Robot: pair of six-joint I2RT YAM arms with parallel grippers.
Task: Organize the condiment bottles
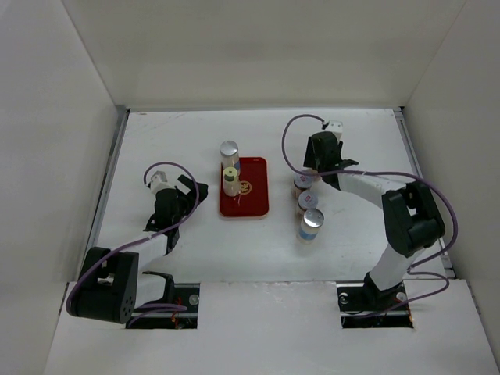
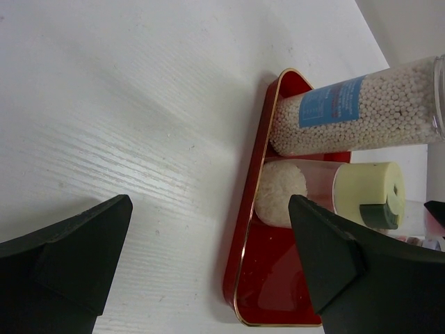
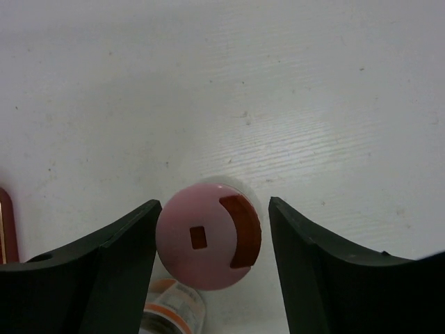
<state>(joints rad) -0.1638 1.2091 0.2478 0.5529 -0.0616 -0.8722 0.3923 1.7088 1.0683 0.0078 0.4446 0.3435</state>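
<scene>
My right gripper [image 3: 213, 205] is open, one finger on each side of a pink-capped bottle [image 3: 208, 240] that stands on the table; the left finger is almost touching the cap. An orange-labelled bottle [image 3: 174, 309] stands just below it. In the top view the right gripper [image 1: 314, 168] hangs over the far end of a row of bottles [image 1: 308, 201], which ends in a silver-capped one [image 1: 312, 223]. My left gripper [image 2: 210, 202] is open and empty beside the red tray [image 2: 268, 285]. A tall silver-capped bottle [image 1: 229, 150] and a yellow-green-capped bottle [image 2: 361, 195] stand on the tray.
The red tray [image 1: 254, 199] lies mid-table, its right half bare with a gold emblem. White walls enclose the table on the left, back and right. Purple cables loop from both arms.
</scene>
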